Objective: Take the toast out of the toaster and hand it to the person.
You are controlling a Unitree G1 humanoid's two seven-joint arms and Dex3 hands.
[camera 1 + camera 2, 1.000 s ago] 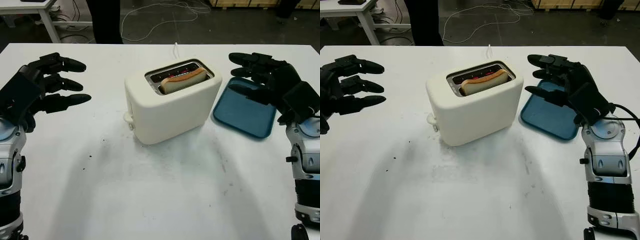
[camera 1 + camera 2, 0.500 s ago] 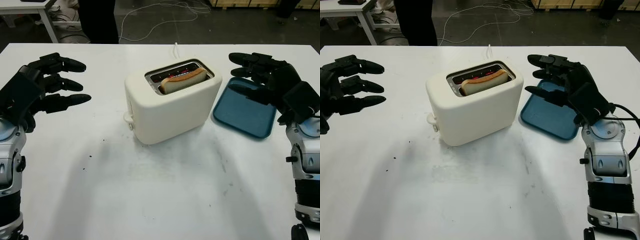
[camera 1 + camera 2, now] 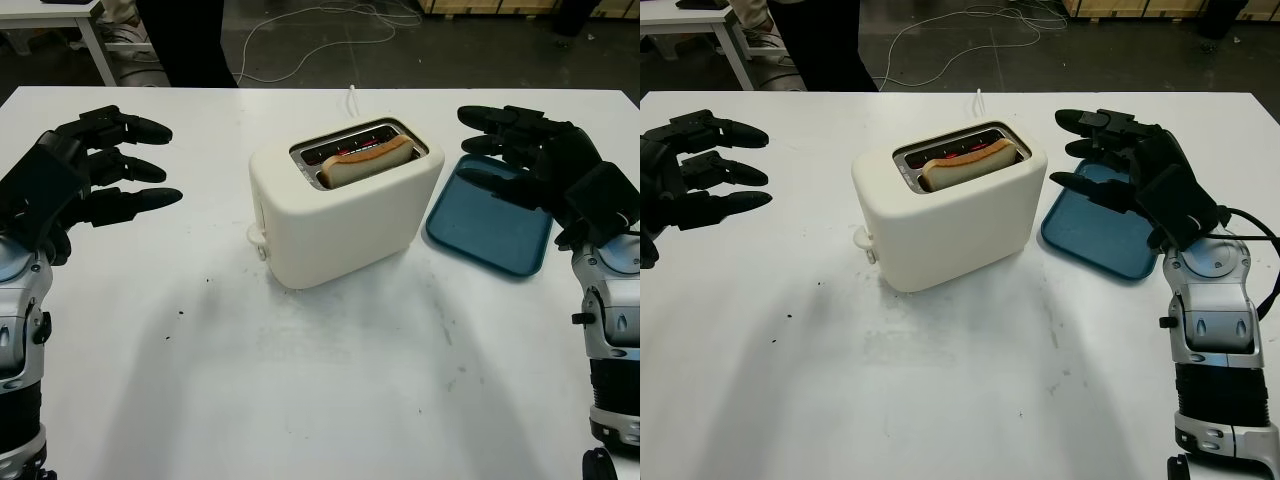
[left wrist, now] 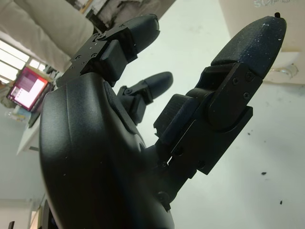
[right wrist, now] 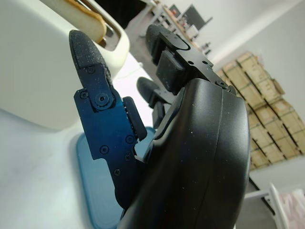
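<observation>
We find the task not yet begun. The toast (image 3: pixel 366 160) sits in the near slot of the cream toaster (image 3: pixel 340 215), its top edge standing clear of the slot; the toaster stands at the middle of the white table (image 3: pixel 300 400). The left hand (image 3: pixel 95 165) is held above the table well to the toaster's left, released and grasping nothing. The right hand (image 3: pixel 1130 165) is held over the blue tray (image 3: pixel 1095 235), which lies just beside the toaster's right end; it too is released and grasping nothing. Neither hand touches the toaster or the toast. A person (image 3: pixel 185 40) stands beyond the far edge of the table. In our judgement everything remains: reaching the slot, pinching the toast, lifting it out, and passing it across to the person
</observation>
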